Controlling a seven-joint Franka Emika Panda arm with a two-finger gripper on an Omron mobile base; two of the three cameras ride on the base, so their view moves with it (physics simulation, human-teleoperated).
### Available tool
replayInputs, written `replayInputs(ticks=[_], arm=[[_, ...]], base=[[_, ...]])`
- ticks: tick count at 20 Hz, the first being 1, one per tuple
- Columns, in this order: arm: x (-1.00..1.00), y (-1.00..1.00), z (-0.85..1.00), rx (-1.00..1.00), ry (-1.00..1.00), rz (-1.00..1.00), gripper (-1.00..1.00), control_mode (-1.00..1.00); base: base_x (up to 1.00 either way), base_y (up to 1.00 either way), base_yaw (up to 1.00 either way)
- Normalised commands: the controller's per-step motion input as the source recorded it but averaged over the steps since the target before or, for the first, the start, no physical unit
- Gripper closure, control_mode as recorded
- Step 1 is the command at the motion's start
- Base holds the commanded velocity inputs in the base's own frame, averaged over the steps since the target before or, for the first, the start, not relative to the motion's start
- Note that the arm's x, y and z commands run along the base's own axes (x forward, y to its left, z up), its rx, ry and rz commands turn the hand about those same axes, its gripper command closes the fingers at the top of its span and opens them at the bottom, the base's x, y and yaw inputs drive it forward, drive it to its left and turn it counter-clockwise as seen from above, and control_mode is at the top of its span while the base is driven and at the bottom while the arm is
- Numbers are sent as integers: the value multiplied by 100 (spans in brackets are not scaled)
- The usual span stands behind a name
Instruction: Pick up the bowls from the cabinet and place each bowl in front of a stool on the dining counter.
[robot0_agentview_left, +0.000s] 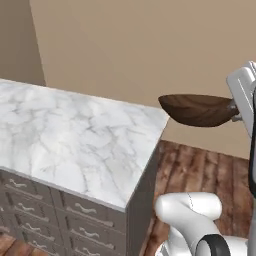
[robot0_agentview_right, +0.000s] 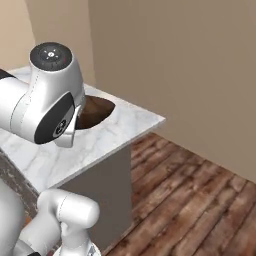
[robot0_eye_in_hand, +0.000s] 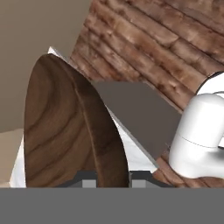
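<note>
One bowl is in play, and you have it: the dark wooden bowl (robot0_agentview_left: 197, 110) is pinched by its rim, the gripper (robot0_eye_in_hand: 113, 180) closed narrow on the edge with a finger on each side of the wall. In the left base view it juts sideways from the hand, held roughly level with its hollow facing up, so nothing would spill and it can go down flat on its base. In the hand view its rim runs up from between the fingers, hollow to one side, outer wall to the other.

The bowl hangs in the air, not touching anything. The dining counter (robot0_agentview_left: 75, 135), a white veined marble slab, lies below the hand and off to the bowl's far side; the bowl's tip reaches toward the slab's corner, while the hand itself sits out over the plank floor (robot0_agentview_right: 190, 200). My reading is that you are mid-carry, bringing it in high enough to clear the counter edge before lowering.

Count, then: one wooden bowl, held; one counter slab, with one bank of drawers (robot0_agentview_left: 45, 215) under its near side; one gripper. From these angles I can't point you to a stool, so judge the placement spot once the counter's seating side comes into sight.
</note>
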Motion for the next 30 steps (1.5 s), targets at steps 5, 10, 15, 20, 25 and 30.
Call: replayInputs(ticks=[5, 10, 15, 20, 25, 30], arm=[[0, 0, 0, 0, 0, 0, 100, 100], [0, 0, 0, 0, 0, 0, 100, 100], [0, 0, 0, 0, 0, 0, 100, 100], [0, 0, 0, 0, 0, 0, 100, 100], [0, 0, 0, 0, 0, 0, 100, 100], [0, 0, 0, 0, 0, 0, 100, 100]], base=[[79, -89, 52], [76, -92, 51], [54, -99, 47], [-34, -100, 43], [-49, -100, 42], [-21, -100, 39]])
